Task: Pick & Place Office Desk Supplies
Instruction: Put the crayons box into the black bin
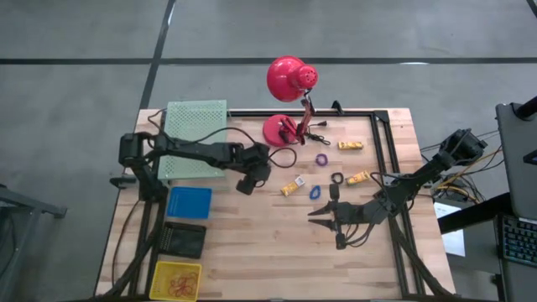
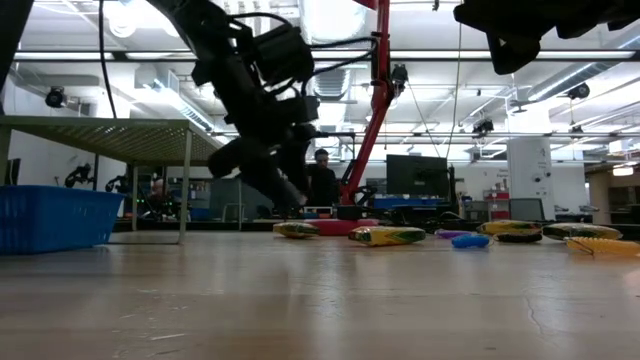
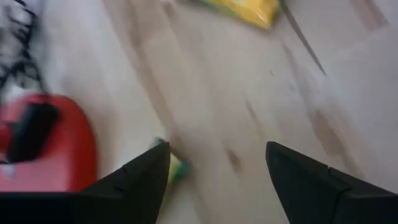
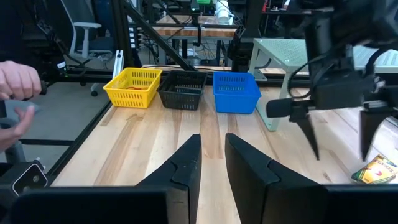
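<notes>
The left wrist view is smeared by blur: ahead of the left gripper a yellow piece is cut off by the frame edge, and a second small yellow-green item sits half hidden behind one finger. Beside that finger, the red lamp base runs out of frame.

In the right wrist view, a crayon box off to the side of the right gripper is clipped at the edge. A person's hand is also cut off there; what it holds cannot be made out.

In the low view, the right arm is cropped at the top, its fingers only partly in sight.
</notes>
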Motion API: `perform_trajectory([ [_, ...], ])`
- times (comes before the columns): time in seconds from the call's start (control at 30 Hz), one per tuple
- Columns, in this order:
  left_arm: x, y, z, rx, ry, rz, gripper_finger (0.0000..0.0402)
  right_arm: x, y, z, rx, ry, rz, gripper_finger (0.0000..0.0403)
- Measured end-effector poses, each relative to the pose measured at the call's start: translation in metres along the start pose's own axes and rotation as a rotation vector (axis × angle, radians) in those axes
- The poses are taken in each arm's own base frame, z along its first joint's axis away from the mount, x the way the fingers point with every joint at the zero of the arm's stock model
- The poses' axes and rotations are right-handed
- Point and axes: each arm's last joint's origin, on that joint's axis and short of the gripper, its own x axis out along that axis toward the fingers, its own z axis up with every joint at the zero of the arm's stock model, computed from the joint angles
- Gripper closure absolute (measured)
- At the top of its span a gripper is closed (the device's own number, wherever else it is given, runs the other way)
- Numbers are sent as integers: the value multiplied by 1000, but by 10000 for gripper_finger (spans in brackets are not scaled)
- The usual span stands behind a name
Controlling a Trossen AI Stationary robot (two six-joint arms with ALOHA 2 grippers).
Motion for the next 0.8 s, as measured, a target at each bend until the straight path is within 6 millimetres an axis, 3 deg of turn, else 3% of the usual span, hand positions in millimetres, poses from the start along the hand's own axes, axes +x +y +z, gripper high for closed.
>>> perform_trajectory([
  [0.2, -3, 14, 3, 39, -29, 65, 133, 0, 0, 0, 0, 0, 0, 324],
  [0.43, 0, 23, -9, 34, 5, 68, 135, 0, 0, 0, 0, 0, 0, 317],
  [0.8, 39, 37, -13, 18, 139, 37, 137, 0, 0, 0, -1, 2, 0, 328],
])
